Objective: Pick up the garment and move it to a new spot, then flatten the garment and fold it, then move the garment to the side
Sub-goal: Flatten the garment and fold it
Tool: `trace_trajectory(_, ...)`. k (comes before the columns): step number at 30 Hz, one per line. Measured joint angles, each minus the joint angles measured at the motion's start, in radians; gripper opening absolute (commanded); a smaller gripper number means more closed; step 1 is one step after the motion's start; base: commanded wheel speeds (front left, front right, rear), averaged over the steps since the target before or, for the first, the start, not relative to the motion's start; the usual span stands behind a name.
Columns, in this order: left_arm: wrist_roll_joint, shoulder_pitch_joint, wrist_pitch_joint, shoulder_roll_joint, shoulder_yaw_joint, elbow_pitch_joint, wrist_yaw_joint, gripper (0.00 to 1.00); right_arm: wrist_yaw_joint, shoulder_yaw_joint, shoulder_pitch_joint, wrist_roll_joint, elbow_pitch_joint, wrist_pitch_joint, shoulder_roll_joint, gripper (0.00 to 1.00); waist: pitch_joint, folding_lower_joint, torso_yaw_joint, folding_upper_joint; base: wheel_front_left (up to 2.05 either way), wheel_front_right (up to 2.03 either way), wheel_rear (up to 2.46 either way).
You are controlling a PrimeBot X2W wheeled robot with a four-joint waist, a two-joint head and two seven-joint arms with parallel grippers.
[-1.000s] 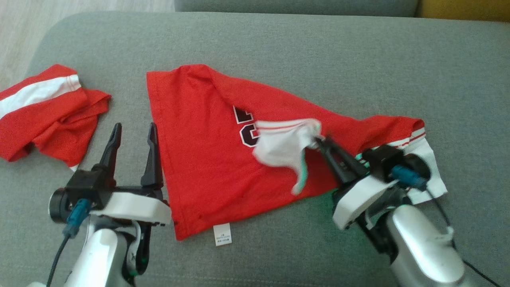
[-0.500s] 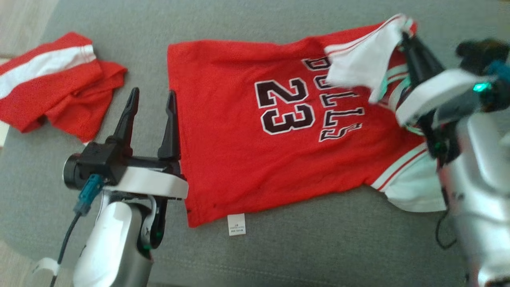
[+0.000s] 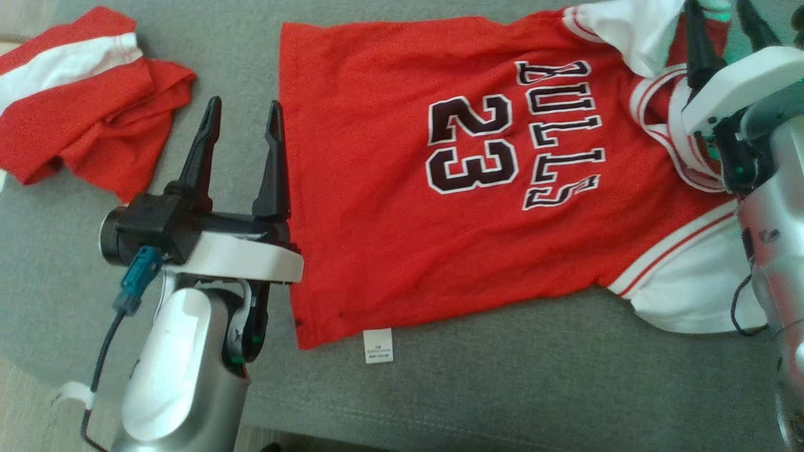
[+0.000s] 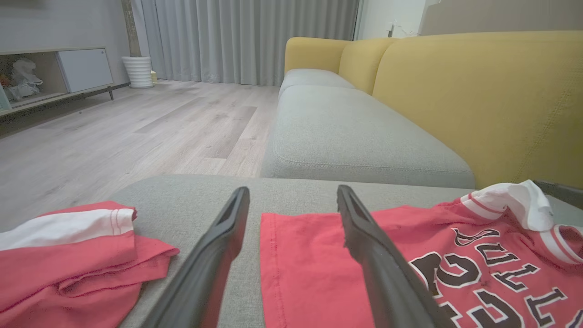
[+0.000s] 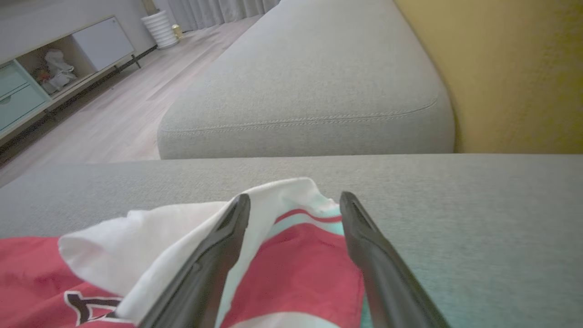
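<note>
The garment, a red jersey with dark "BULLS 23" lettering and white sleeves, lies spread on the grey sofa cushion. My left gripper stands open just left of its hem edge, nothing between the fingers; the left wrist view puts this gripper over the jersey's corner. My right gripper is open at the far right, beside the rumpled white sleeve. In the right wrist view the fingers of the right gripper straddle the sleeve fabric without clamping it.
A second red and white garment lies bunched at the cushion's left end. A white label sticks out of the jersey's near edge. Beyond are another grey cushion, the yellow backrest and wooden floor.
The right gripper carried the white sleeve from the jersey's middle out to the far right, unfolding it so the lettering shows, then opened and let go. The head camera shifted; the left gripper stayed open.
</note>
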State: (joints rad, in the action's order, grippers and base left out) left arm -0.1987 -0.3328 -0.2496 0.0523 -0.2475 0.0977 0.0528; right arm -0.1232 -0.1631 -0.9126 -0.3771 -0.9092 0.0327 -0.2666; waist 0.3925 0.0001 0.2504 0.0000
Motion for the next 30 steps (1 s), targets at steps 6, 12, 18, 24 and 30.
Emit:
trace_trajectory(6, 0.019, 0.008, 0.000, -0.002, 0.018, 0.012, -0.009, 1.00, 0.000, -0.034, 0.001, 0.000, -0.014, 0.125, -0.003, 1.00, -0.033, -0.0001, -0.033, 0.0000, 0.00, 0.00, 0.00)
trace_trajectory(12, 0.024, 0.075, 0.000, 0.002, 0.045, 0.033, -0.019, 1.00, 0.000, -0.060, 0.078, 0.020, 0.096, 0.207, -0.012, 1.00, -0.096, -0.0001, -0.081, 0.0000, 0.00, 0.00, 0.00)
trace_trajectory(18, 0.032, 0.123, 0.000, 0.019, 0.072, 0.036, -0.019, 1.00, 0.000, -0.019, 0.300, 0.077, 0.306, 0.215, -0.024, 1.00, -0.162, -0.0001, -0.132, 0.0000, 0.00, 0.00, 0.00)
trace_trajectory(24, 0.032, 0.207, 0.000, 0.037, 0.095, 0.038, -0.017, 1.00, 0.000, 0.043, 0.556, 0.141, 0.551, 0.179, 0.021, 1.00, -0.224, -0.0002, -0.178, 0.0000, 0.00, 0.00, 0.00)
trace_trajectory(30, 0.032, 0.280, 0.000, 0.045, 0.098, 0.038, -0.008, 1.00, 0.000, 0.103, 0.770, 0.195, 0.772, 0.083, 0.098, 1.00, -0.273, -0.0002, -0.208, 0.0001, 0.00, 0.00, 0.00)
